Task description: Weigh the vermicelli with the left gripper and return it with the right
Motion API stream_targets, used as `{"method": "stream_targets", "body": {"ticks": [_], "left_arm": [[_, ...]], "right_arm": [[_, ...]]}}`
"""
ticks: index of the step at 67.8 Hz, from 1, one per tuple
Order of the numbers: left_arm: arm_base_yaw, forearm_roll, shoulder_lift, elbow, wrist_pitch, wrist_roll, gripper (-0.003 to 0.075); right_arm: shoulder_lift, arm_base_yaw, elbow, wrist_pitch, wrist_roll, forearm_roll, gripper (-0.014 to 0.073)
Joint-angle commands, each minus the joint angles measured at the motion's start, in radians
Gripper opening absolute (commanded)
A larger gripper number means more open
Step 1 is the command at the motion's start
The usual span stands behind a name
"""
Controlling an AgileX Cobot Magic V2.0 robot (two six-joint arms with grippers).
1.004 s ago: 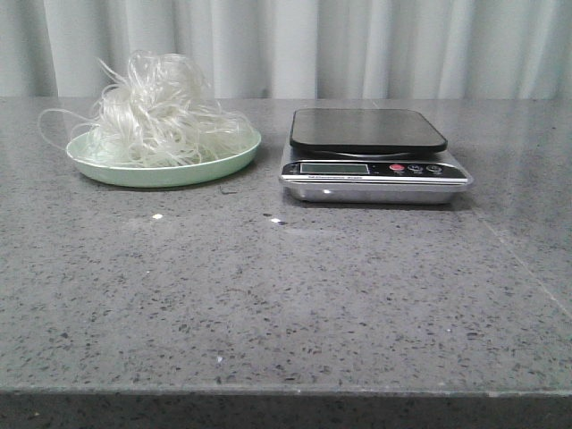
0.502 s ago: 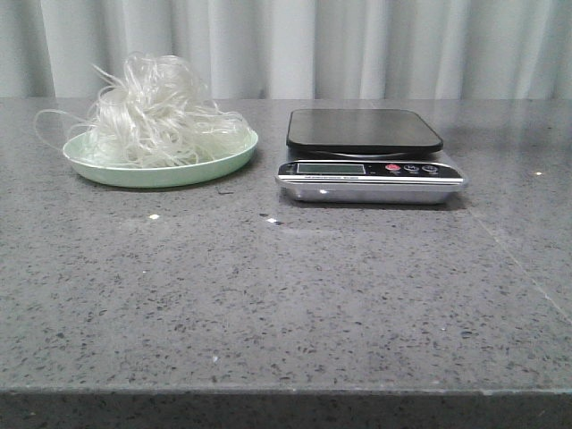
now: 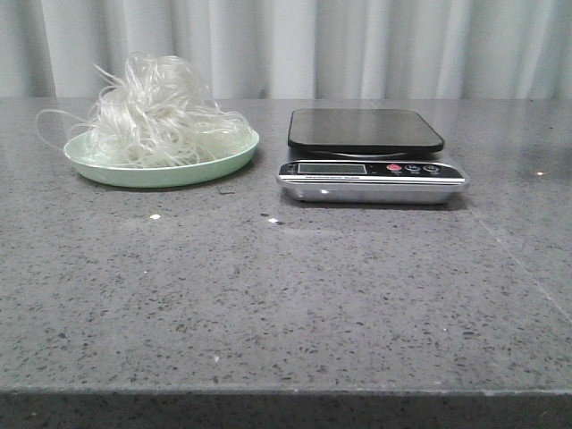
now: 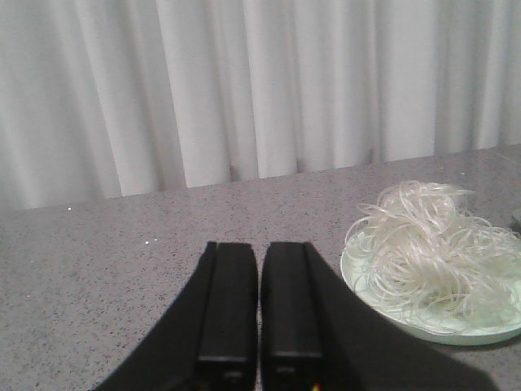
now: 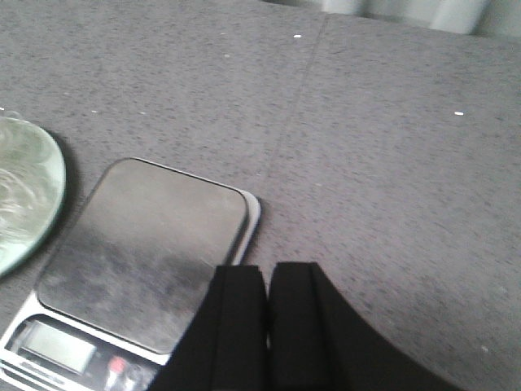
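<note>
The vermicelli (image 3: 161,112), a fluffy tangle of whitish strands, is heaped on a pale green plate (image 3: 192,170) at the back left of the table. It also shows in the left wrist view (image 4: 431,244) on the plate (image 4: 480,332). A kitchen scale with a black platform (image 3: 365,130) stands right of the plate, its platform bare; it also shows in the right wrist view (image 5: 142,252). My left gripper (image 4: 259,248) is shut and empty, beside the plate. My right gripper (image 5: 267,270) is shut and empty, above the scale's edge. Neither gripper shows in the front view.
The grey speckled table (image 3: 286,295) ends at a near edge at the front. A seam (image 3: 527,273) runs across its right side. White curtains (image 3: 357,45) hang behind the table.
The front view has shifted a little, so the plate and scale sit slightly differently in the picture. The vermicelli, plate and scale have not moved relative to each other.
</note>
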Motion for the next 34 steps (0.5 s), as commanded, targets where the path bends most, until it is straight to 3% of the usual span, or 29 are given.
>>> {"method": "stream_targets", "body": {"ticks": [1,34], "left_arm": [[0.001,-0.026,0.007,-0.035,-0.071,-0.013,0.0137],[0.001,-0.026,0.007,-0.035,-0.071,-0.013,0.0137]], "right_arm": [[-0.152,-0.008,0.136,-0.181,-0.008,-0.026,0.0151],[-0.84,-0.008,0.902,-0.657,-0.008,-0.043,0.0151]]}}
